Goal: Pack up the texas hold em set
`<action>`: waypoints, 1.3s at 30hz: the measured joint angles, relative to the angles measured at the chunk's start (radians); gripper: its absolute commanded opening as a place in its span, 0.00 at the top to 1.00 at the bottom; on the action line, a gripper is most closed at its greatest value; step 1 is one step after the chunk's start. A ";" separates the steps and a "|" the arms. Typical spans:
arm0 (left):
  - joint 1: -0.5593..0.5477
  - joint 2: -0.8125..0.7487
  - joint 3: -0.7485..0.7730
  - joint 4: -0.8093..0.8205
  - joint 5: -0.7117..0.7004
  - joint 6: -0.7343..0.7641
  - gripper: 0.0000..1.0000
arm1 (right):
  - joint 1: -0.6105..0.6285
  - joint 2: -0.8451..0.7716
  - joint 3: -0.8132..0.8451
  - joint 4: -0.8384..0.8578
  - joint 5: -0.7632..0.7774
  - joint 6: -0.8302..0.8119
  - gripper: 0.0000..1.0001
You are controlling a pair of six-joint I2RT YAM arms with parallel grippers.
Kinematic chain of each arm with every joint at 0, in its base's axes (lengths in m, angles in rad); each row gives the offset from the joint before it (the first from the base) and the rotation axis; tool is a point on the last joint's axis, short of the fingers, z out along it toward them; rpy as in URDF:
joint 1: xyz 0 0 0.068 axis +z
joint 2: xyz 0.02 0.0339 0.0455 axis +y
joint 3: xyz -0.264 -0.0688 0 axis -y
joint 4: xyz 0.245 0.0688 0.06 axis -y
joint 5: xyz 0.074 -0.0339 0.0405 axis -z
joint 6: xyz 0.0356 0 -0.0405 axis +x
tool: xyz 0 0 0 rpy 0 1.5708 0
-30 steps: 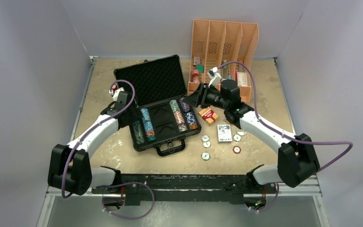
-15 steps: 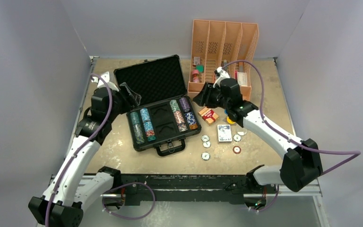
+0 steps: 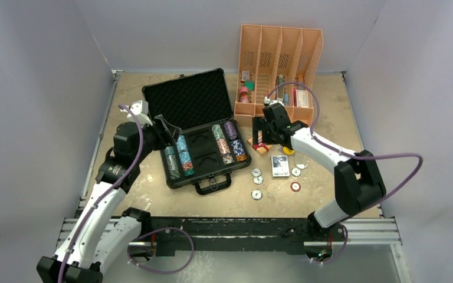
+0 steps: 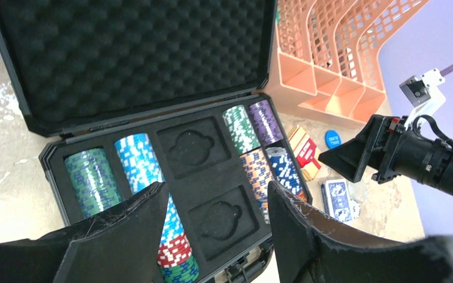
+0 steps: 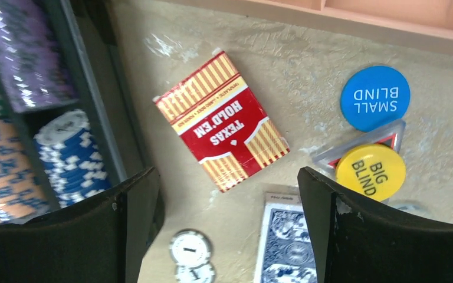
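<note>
Beige table (image 3: 147, 191) carries the red card deck (image 5: 222, 120) just right of the open briefcase (image 3: 186, 100). My right gripper (image 5: 227, 180) has swung over it, jaws spread, so pickup comes next. My left gripper (image 4: 215, 197), also spread, now hovers above the chips (image 4: 138, 156).

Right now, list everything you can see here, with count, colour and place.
Case: one, black, open, left of centre.
Chips: about six rows, green, blue, purple, orange, inside case.
Red card deck: one, right of case.
Blue card deck: one, nearer than red deck.
Blind buttons: two, blue and yellow, right of red deck.
Small discs: several, mostly white, around blue deck.
File rack: one, orange, far side.
Table: one, beige.
Left fingers: two, black, open over case.
Right fingers: two, black, open over red deck.
</note>
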 measured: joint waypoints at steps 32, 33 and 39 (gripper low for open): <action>-0.007 -0.013 -0.061 0.004 -0.008 0.009 0.39 | -0.069 0.285 0.061 0.083 -0.275 -0.498 0.58; -0.007 -0.012 -0.061 0.005 -0.008 0.009 0.39 | -0.069 0.286 0.064 0.079 -0.272 -0.499 0.60; -0.007 -0.003 -0.061 0.006 0.011 0.009 0.38 | -0.070 0.262 0.065 0.053 -0.238 -0.496 0.62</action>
